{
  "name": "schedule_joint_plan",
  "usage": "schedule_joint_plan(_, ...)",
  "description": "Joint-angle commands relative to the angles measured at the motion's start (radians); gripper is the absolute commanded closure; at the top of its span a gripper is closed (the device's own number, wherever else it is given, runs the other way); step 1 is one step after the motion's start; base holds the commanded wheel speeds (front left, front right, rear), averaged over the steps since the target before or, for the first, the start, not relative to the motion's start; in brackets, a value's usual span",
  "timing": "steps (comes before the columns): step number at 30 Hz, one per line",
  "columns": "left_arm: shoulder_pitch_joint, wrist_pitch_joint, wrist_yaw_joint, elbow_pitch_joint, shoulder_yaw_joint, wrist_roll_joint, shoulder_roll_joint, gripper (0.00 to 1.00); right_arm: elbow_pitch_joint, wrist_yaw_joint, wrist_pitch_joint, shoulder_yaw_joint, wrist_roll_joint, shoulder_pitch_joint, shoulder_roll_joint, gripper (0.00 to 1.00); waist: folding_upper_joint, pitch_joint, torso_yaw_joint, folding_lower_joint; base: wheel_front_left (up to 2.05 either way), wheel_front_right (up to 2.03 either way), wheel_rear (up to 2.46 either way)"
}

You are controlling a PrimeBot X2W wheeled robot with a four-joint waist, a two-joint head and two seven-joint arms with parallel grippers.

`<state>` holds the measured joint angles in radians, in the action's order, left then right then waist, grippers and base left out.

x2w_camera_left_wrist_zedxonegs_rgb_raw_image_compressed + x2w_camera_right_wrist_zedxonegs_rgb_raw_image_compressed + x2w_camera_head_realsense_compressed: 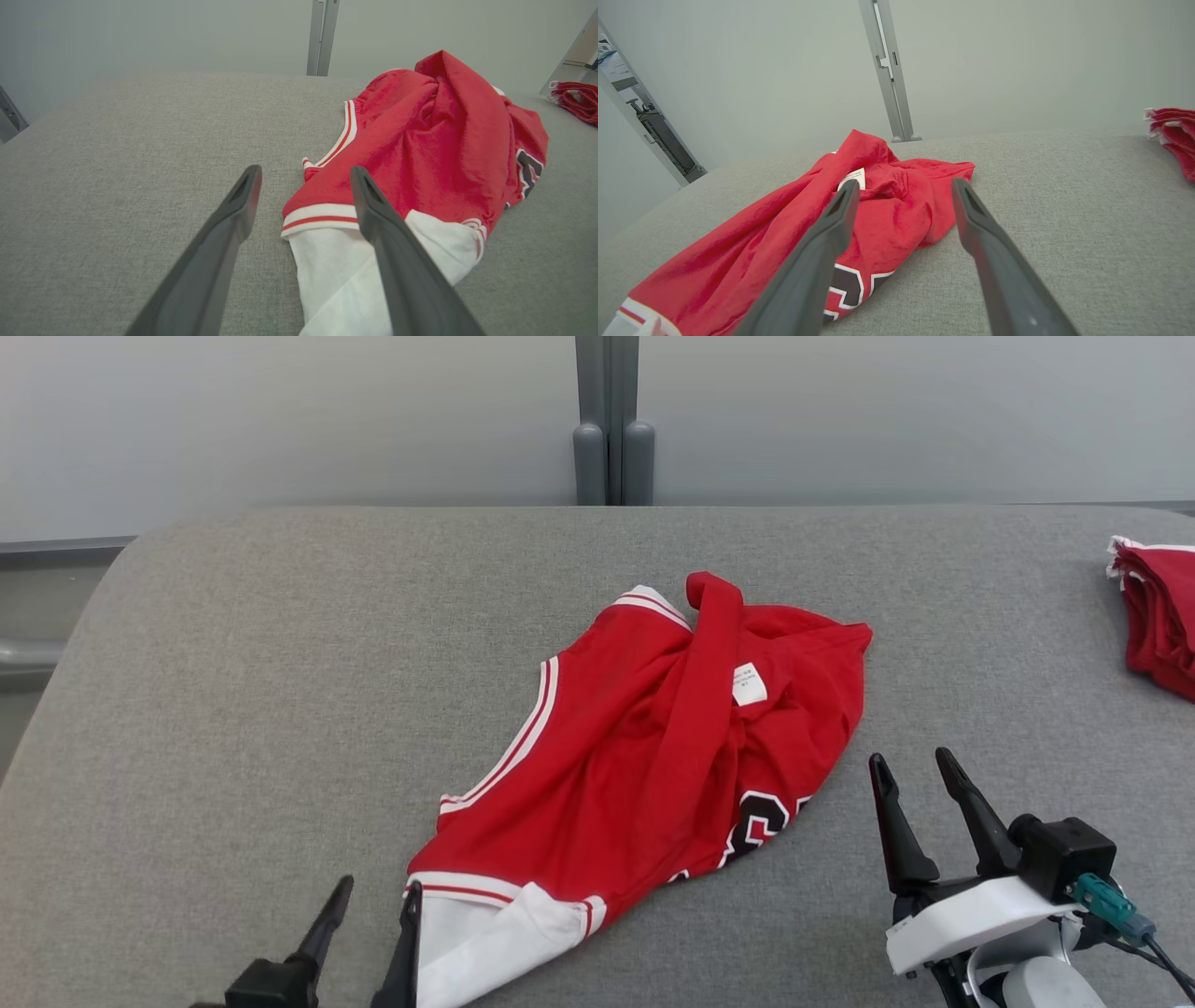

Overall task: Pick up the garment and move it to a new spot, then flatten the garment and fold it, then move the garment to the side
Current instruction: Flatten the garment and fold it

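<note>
I note a grey fabric-covered surface [243, 691] spanning the scene from near to far. At its far right lies a stack of red cloth with white trim [1160, 621]. Beyond the far edge, centre, a grey upright post [612, 439] stands against a pale wall [280, 420].

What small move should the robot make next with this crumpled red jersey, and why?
Probably ease the open right hand left onto the jersey's nearest edge, to pull it flat: the jersey lies bunched, and that hand holds nothing.
</note>
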<state>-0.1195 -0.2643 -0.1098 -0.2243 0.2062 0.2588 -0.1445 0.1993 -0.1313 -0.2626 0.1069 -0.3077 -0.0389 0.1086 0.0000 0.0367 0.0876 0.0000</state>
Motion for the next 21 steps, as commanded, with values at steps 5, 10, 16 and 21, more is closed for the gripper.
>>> schedule_joint_plan(5, 0.031, 0.000, 0.019, 0.104, -0.099, -0.045, 0.044, 0.00, 0.018, 0.001, -0.003, -0.006, -0.002, 0.013, 0.006, 0.00, 0.0000, -0.019, 0.000, 0.0000, 0.00, 0.00, 0.00)
schedule_joint_plan(10, 0.032, 0.000, 0.023, 0.155, -0.160, -0.077, 0.072, 0.00, 0.046, 0.001, -0.003, -0.008, 0.001, 0.004, 0.007, 0.00, 0.0000, -0.027, 0.001, 0.0000, 0.00, 0.00, 0.00)
schedule_joint_plan(16, 0.044, 0.000, 0.009, 0.153, -0.202, -0.103, 0.083, 0.00, 0.095, 0.001, -0.003, 0.018, 0.014, -0.047, 0.019, 0.00, 0.0000, -0.027, 0.009, 0.0000, 0.00, 0.00, 0.00)
schedule_joint_plan(21, 0.061, 0.000, -0.003, 0.142, -0.204, -0.115, 0.087, 0.00, 0.183, 0.001, -0.003, 0.066, 0.017, -0.158, 0.048, 0.00, 0.0000, -0.011, 0.034, 0.0000, 0.00, 0.00, 0.00)
